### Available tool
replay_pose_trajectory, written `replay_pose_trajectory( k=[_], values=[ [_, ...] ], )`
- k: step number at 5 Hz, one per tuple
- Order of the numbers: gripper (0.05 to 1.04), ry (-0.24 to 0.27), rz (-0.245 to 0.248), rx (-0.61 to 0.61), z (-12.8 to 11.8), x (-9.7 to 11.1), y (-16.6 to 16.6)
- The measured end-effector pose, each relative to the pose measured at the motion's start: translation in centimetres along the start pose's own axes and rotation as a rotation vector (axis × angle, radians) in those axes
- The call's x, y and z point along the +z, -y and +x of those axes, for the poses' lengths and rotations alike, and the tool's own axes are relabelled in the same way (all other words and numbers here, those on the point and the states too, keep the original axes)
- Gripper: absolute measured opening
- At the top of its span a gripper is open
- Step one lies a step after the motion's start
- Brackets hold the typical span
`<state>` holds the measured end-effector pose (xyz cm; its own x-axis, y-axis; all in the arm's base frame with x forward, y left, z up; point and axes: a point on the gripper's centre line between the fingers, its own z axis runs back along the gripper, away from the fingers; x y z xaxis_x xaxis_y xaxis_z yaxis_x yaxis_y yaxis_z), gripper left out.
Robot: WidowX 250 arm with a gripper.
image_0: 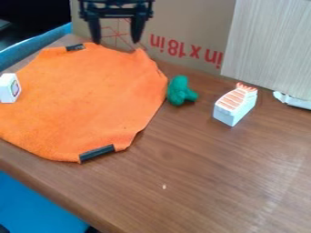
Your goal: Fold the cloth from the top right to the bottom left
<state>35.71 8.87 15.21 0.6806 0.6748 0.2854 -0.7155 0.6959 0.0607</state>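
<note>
A green rounded lump (178, 90) stands near a white block with orange-striped top (235, 105), both on the brown wooden worktop (200, 168).

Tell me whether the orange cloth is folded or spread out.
Spread out: the orange cloth lies broad and nearly flat, with no half folded over on top. Corners tucked under: cannot tell.

The robot's gripper (116, 42) is black, with a faint bluish-grey cast along some edges. Its upper part is a broad, angular frame (117, 12) made of horizontal bars, with small openings between them and blocky, stepped corners at either side. Two matching black fingers (138, 29) extend from this frame, each thicker near the top and tapering to a narrow, rounded tip. The surfaces look mostly dark and plain; small fittings are too indistinct to tell.
</note>
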Motion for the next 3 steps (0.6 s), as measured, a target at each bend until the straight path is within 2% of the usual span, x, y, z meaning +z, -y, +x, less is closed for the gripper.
replay_pose_trajectory(
  k=[1,3],
  values=[
    [1.001,0.038,-0.02,0.0,0.2,-0.4,2.3],
    [1.001,0.106,-0.002,0.01,1.4,-2.5,5.1]
  ],
)
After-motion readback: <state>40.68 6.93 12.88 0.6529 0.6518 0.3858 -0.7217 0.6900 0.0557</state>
